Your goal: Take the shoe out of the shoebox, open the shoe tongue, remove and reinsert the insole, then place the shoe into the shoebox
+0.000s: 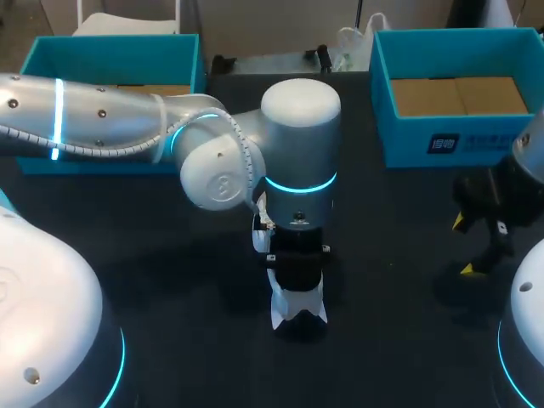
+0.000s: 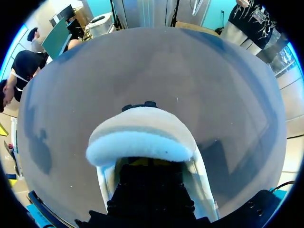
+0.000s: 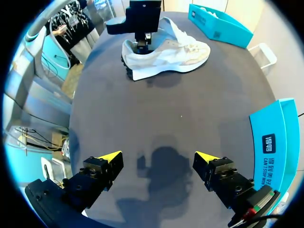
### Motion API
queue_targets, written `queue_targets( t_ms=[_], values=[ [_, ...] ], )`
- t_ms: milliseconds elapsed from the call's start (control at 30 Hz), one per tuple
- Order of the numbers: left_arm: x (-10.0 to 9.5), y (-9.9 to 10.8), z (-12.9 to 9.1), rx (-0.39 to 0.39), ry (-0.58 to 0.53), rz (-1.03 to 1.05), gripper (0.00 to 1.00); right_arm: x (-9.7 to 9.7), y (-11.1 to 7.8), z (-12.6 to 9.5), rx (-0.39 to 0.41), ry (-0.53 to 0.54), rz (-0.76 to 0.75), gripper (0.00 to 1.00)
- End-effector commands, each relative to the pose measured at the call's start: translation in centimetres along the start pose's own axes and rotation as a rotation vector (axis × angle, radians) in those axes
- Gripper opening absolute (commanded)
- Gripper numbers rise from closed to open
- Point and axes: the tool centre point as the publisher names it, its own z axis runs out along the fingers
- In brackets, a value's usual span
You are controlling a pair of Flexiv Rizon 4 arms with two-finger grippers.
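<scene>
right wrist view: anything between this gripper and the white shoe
Nothing visible: only bare dark table lies between the open right gripper and the white fabric sneaker ahead of it.

my left arm hides most of the shoe in the head view.

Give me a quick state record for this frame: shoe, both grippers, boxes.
shoe: white, out of the boxes, upright on its sole on the table
left gripper: down in the shoe's heel opening; grip unclear
right gripper: open, empty, above bare table
left shoebox: teal, far left corner
right shoebox: teal, far right corner
</scene>
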Motion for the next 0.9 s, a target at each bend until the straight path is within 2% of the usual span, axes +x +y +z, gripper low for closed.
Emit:
queue_targets(
  t_ms=[33, 233, 433, 600, 733, 900],
  values=[
    [0.4, 0.0, -1.4, -0.031, -0.003, -0.008, 0.00, 0.1, 0.0, 0.0, 0.004, -0.003, 0.001, 1.00],
    [0.7, 0.5, -2.8, -0.074, 0.013, -0.021, 0.00, 0.1, 0.0, 0.0, 0.004, -0.003, 0.001, 1.00],
    [1.5, 1.5, -1.2, -0.055, 0.116, -0.039, 0.00, 0.1, 0.0, 0.0, 0.004, -0.003, 0.001, 1.00],
    [1.4, 1.7, 0.3, -0.056, 0.138, -0.037, 0.00, 0.1, 0.0, 0.0, 0.004, -0.003, 0.001, 1.00],
    [1.3, 1.9, 0.5, -0.051, 0.139, -0.038, 0.00, 0.1, 0.0, 0.0, 0.004, -0.003, 0.001, 1.00],
    [1.9, 1.3, -1.6, -0.077, 0.074, -0.033, 0.00, 0.1, 0.0, 0.0, 0.004, -0.003, 0.001, 1.00]
  ],
)
